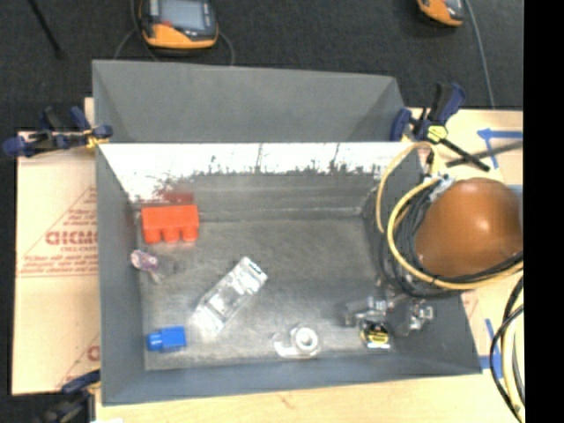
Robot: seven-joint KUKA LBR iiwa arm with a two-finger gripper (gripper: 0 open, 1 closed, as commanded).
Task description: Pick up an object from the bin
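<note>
The thing nearest the tool is a small yellow-and-black thing (376, 337) lying on the floor of the bin (300, 249) in its near right corner, close to where the right wall slopes down. Its kind is too small to make out. The gripper (385, 317) is low in that same corner, just on the far side of the yellow-and-black thing and perhaps touching it. Whether it has hold of anything cannot be told, nor how far open it stands, because the metal parts there merge into one dark cluster. Its place low in the corner suits a pick of this piece, judged only from how near the two are. The sloping wall beside it leaves little room, so a grasp there probably has to come straight down. Above and to the right sits the arm's rounded orange cover (467, 227), ringed by yellow and black cables (394, 223) that loop down toward the wrist, which is why much of the corner is hidden. To the left along the near wall lies a white ring-shaped piece (300, 340), near but apart from the tool. Further left a clear plastic packet (231, 296) lies slantwise in the middle, well apart. A blue block (167, 338) sits in the near left corner, a pale purple thing (145, 261) by the left wall, and an orange block (168, 222) at the far left, all spread singly with nothing heaped.
</note>
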